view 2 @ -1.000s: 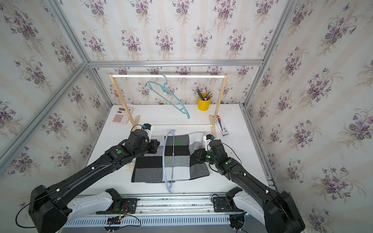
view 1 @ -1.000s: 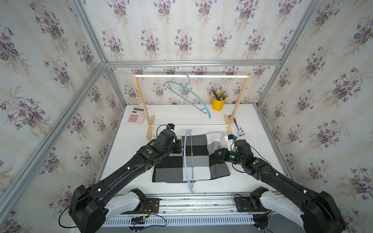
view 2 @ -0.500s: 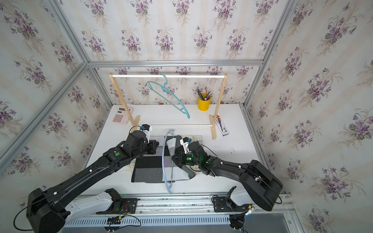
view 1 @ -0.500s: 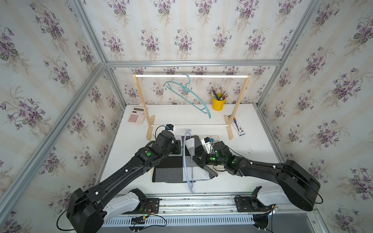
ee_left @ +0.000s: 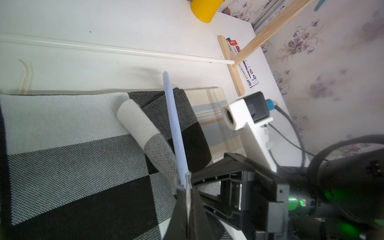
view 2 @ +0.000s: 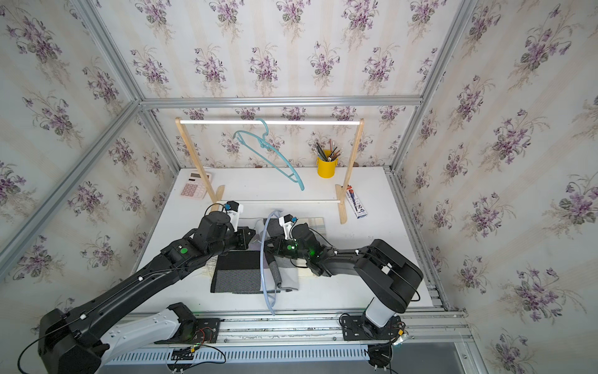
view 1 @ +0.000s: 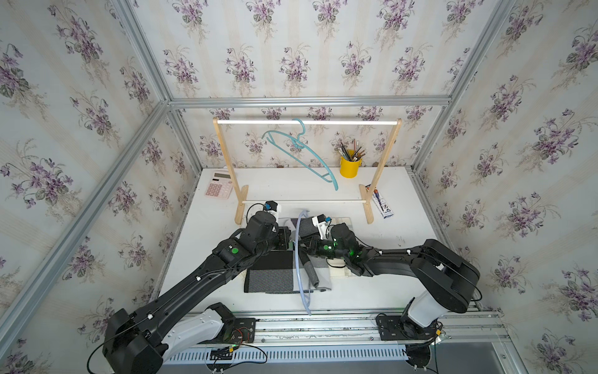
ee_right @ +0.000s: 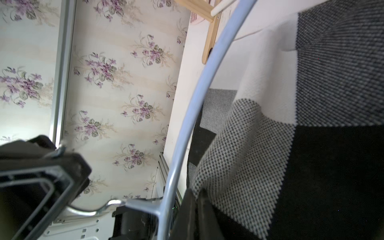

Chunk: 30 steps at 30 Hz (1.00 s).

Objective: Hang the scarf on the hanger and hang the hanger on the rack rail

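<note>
On the white table [view 1: 404, 226], left hand [ee_left: 188, 187] clamps the pale-blue hanger [view 1: 299, 259]; right hand [ee_right: 196, 195] clamps the scarf [view 1: 268, 281].

hanger [view 1: 294, 272] [view 1: 298, 142]: two, scarf [view 1: 268, 278]: one

Top views high over table [view 1: 404, 220]; wrist views close on scarf [ee_left: 72, 145]
</note>
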{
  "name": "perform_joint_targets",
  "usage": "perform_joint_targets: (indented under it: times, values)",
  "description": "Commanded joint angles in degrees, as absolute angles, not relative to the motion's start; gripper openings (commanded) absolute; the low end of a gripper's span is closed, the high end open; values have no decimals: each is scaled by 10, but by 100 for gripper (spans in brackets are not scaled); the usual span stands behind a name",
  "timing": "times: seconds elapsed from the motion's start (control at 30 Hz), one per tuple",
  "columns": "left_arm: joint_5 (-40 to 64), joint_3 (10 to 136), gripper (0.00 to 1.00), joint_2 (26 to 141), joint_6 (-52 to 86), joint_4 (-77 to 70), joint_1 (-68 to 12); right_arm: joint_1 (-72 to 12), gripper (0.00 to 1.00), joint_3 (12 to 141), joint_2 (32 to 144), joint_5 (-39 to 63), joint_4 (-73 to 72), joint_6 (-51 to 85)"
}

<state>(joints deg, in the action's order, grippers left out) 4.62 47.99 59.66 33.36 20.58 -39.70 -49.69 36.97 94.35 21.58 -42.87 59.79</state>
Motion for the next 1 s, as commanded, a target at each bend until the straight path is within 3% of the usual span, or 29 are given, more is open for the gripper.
perform_joint_targets:
  times: [0.0,0.3,0.47,0.57,0.63,0.77,0.97]
  values:
    - [87,478,0,584,357,176,-396,-505,0,387,958,168,-466,620]
    - [110,468,0,577,366,163,-396,-524,0,415,1051,118,-537,679]
    - [95,471,0,602,362,159,-396,-542,0,437,1075,114,-501,690]
    - [82,476,0,614,359,164,-396,-541,39,407,1045,102,-478,675]
    - [76,478,0,622,356,166,-396,-540,53,389,1012,91,-450,658]
    - [66,485,0,636,354,174,-396,-539,63,372,959,73,-392,635]
    - [44,482,0,631,358,180,-396,-528,63,350,930,68,-349,629]
